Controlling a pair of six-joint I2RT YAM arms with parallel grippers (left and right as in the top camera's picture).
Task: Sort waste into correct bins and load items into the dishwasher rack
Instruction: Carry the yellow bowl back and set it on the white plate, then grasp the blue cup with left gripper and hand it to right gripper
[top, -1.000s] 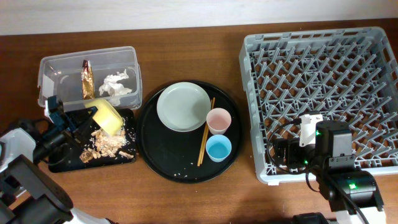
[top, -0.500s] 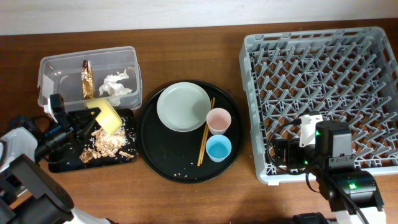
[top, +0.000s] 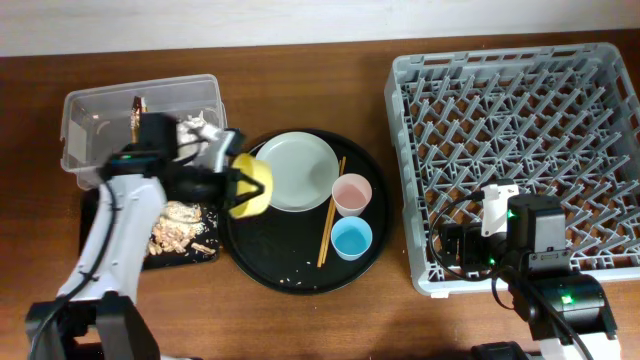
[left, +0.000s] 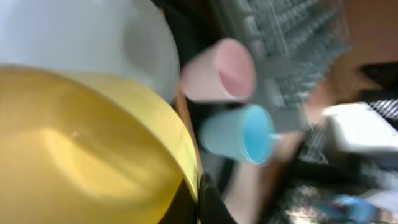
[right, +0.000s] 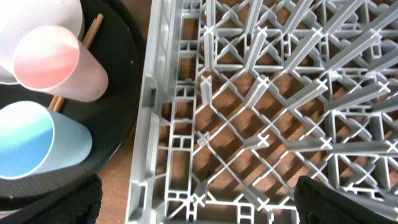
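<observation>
Yellow bowl (top: 250, 185) clamped in my left gripper (top: 232, 184), tilted over the left edge of the round black tray (top: 300, 275), just beside the plate (top: 295, 172), left of centre frame. It looks empty, so I judge loading is on: next, set it on the plate; over the dishwasher rack (top: 520, 100) my right gripper (right: 199, 208) hovers, fingers spread.

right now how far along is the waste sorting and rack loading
Looks done: foil wrapper in the clear tub, food scraps in the black tray. In hand: the left gripper holds the yellow bowl over the left edge of the round tray. Left: plate, pink cup, blue cup and chopsticks sit on the round tray, and the dishwasher rack shows no dishes.
</observation>
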